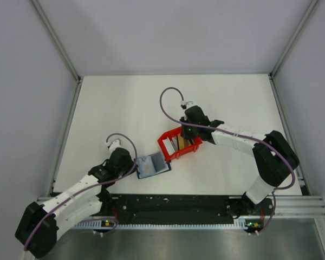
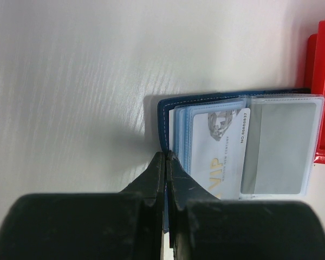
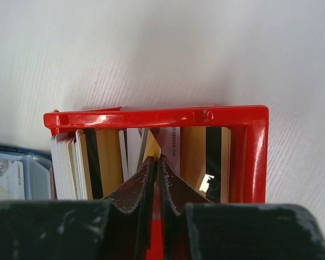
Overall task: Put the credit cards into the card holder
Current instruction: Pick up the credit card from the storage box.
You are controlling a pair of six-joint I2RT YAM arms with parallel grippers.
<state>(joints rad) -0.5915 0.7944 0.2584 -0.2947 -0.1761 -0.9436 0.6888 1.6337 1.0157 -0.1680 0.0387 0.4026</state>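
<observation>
Inside the red bin [image 3: 157, 115], the right gripper [image 3: 156, 158] pinches packed credit cards [image 3: 108, 162] and may lift two; beside the bin, the left gripper [image 2: 166, 157] rests closed against the card holder [image 2: 281, 146].

Desk [image 1: 124, 103], white: bare surface runs along the far edge, into both far corners, and right of the red rectangular plastic bin [image 1: 166, 142]. The centre is obstructed by this bin and by the open navy-blue folding card holder [image 1: 151, 166] lying against its near-left corner, with no gap visible between them. Bin interior: crowded with upright thin tan and white credit cards [image 3: 105, 157]. The right gripper [image 3: 156, 158] fills the middle slot, pinching a tan card edge. The left gripper [image 2: 167, 157], fingers together, blocks the holder's near-left edge.
</observation>
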